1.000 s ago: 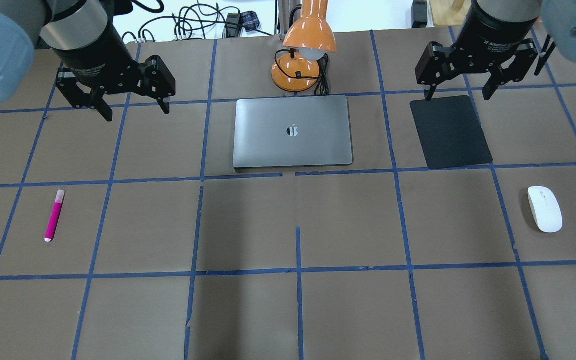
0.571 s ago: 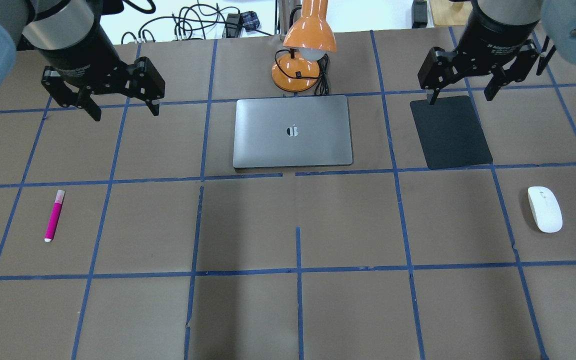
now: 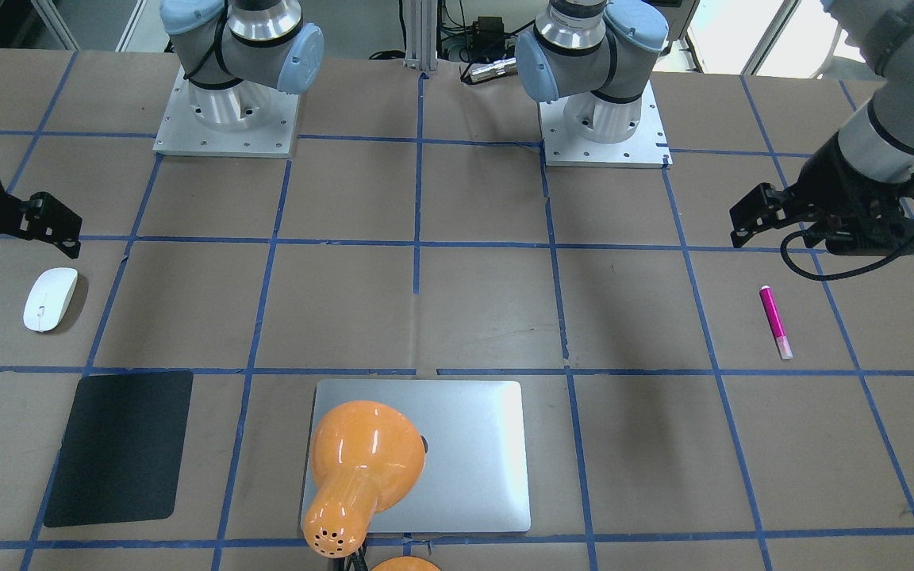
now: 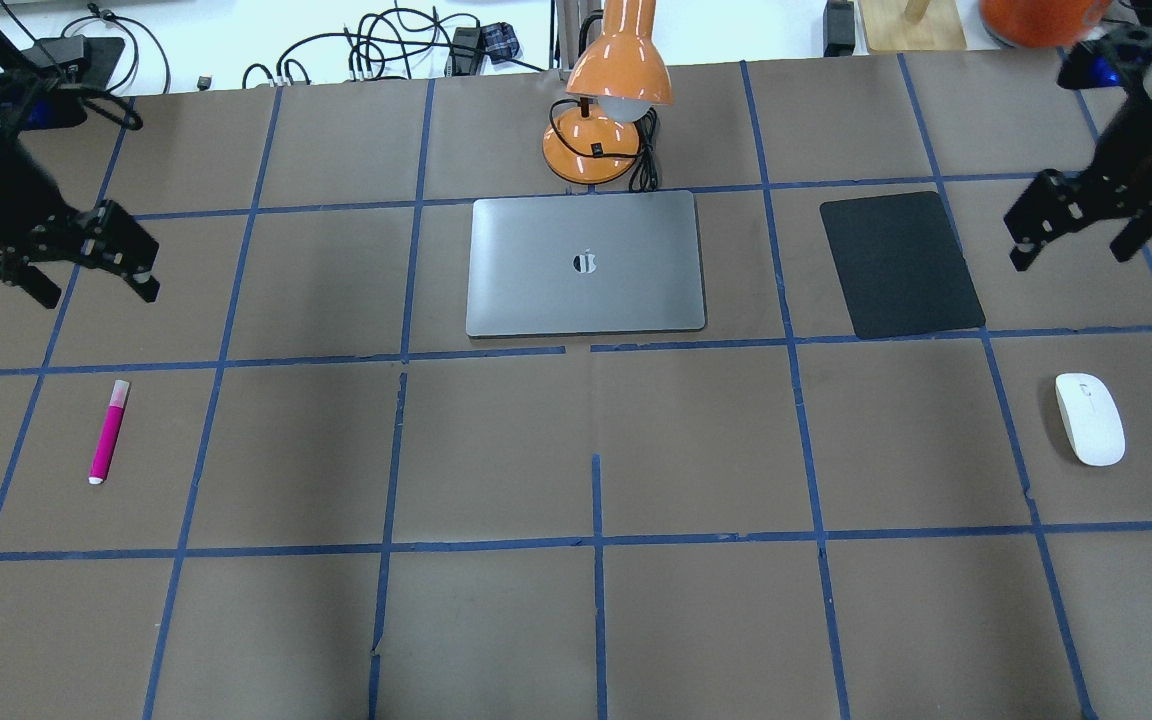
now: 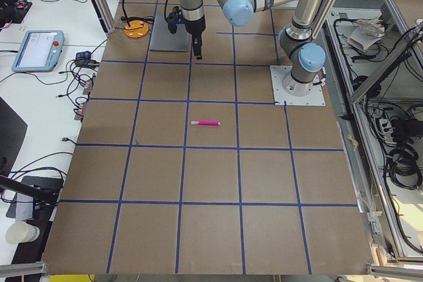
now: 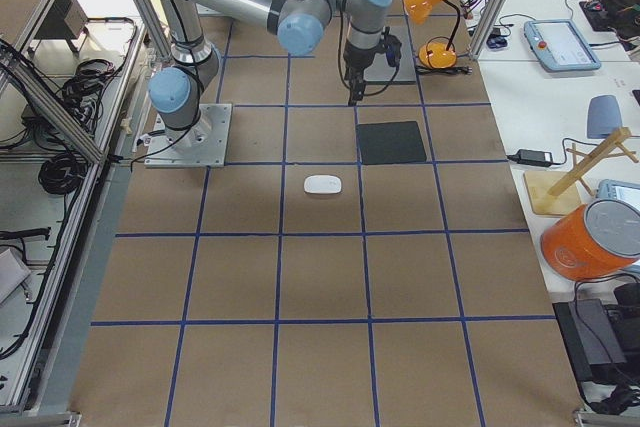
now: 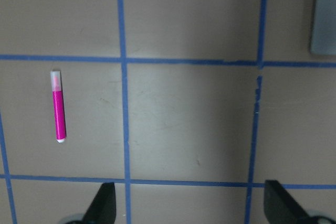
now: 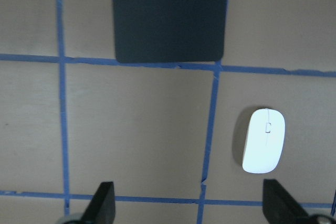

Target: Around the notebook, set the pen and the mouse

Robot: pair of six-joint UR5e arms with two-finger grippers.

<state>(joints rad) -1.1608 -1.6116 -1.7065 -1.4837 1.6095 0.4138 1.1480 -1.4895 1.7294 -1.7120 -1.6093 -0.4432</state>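
The magenta pen [image 4: 107,432] lies flat on the left side of the table, its pale end pointing away from me. My left gripper [image 4: 96,295] hovers open above the table just beyond it; in the left wrist view the pen [image 7: 58,107] sits ahead and left of the open gripper [image 7: 191,203]. The white mouse [image 4: 1090,418] rests far right. My right gripper [image 4: 1072,257] hangs open beyond it, right of the black mat; the right wrist view shows the mouse [image 8: 264,141] ahead, near the right finger. The closed silver notebook [image 4: 586,262] lies at centre back.
A thin black mat [image 4: 901,262] lies right of the notebook. An orange desk lamp [image 4: 601,120] with its cord stands just behind the notebook, its shade leaning over the lid. Blue tape lines grid the brown table. Cables lie past the far edge.
Both arms swung outward and back toward the robot's side: the left gripper moved left toward the pen, the right gripper moved right off the mat toward the mouse. Both stayed open.
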